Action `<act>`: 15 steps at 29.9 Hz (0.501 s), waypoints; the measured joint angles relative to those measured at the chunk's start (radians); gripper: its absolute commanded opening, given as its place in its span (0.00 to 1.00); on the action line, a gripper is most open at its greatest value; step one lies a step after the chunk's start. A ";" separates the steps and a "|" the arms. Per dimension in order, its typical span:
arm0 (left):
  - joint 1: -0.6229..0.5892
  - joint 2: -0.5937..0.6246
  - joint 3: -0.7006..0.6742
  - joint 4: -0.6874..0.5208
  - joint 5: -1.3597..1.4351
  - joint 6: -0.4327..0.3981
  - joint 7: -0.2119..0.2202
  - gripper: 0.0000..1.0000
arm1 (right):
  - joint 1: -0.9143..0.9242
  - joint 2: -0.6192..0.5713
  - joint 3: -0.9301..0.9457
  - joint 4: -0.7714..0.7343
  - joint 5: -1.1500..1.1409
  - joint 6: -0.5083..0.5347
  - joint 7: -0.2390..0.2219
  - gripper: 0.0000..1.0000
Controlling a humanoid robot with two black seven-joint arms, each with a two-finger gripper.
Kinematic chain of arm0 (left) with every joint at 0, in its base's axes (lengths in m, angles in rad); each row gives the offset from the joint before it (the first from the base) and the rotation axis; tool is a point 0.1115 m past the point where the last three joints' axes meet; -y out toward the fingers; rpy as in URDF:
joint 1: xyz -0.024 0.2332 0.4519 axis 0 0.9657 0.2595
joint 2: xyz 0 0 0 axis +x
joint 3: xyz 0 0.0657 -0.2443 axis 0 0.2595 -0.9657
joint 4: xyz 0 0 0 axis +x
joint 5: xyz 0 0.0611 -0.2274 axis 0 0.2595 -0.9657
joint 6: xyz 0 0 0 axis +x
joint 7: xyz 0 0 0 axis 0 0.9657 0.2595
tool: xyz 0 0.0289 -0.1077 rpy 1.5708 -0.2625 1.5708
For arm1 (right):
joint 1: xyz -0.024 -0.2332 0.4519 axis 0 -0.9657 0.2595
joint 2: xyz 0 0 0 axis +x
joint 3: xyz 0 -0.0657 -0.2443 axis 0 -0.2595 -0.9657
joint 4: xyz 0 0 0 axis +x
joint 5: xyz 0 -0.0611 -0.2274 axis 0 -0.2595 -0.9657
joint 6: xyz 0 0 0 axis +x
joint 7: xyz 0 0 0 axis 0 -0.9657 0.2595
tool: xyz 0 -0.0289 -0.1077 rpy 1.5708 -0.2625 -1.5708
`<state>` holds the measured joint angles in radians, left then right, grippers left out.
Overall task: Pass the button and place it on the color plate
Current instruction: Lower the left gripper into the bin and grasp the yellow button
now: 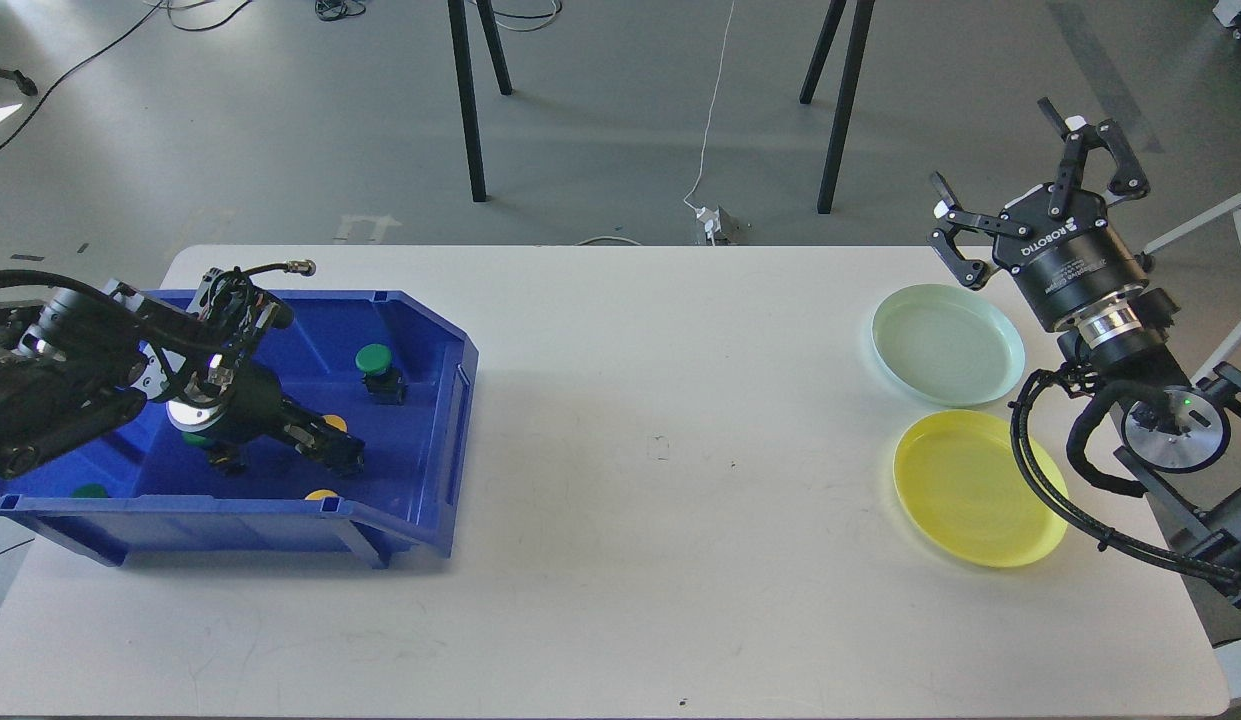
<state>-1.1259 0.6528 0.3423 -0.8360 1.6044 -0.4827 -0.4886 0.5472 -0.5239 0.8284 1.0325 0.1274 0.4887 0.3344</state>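
Here, at the left of the frame, our left gripper (pixel 342 455) reaches down inside the blue bin (pixel 420 330); we cannot tell how far it is parted. A green button (pixel 376 368) stands just beyond it. At upper right, our right gripper (pixel 1030 165) hangs wide apart, empty, above the pale green plate (pixel 947 343) and yellow plate (pixel 977 488).

Green button (pixel 374 358) upright in bin (pixel 420 330)

You had bright, even daylight and sharp focus; the blue bin (pixel 420 420) cast a soft shadow toward the table's (pixel 660 560) centre.
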 measured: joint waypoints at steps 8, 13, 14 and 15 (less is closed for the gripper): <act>0.001 -0.009 -0.006 0.000 -0.007 0.027 0.000 0.45 | -0.005 0.000 0.003 -0.001 0.000 0.000 0.000 0.99; 0.003 -0.011 -0.006 0.000 -0.009 0.041 0.000 0.34 | -0.014 -0.005 0.007 -0.002 0.000 0.000 0.000 0.99; 0.003 -0.011 -0.006 0.000 -0.009 0.042 0.000 0.29 | -0.015 -0.005 0.008 -0.002 0.000 0.000 0.000 0.99; 0.003 -0.011 -0.006 0.000 -0.009 0.042 0.000 0.21 | -0.016 -0.005 0.008 -0.002 0.000 0.000 0.000 0.99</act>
<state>-1.1231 0.6413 0.3359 -0.8360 1.5955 -0.4405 -0.4887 0.5309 -0.5290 0.8363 1.0308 0.1273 0.4887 0.3344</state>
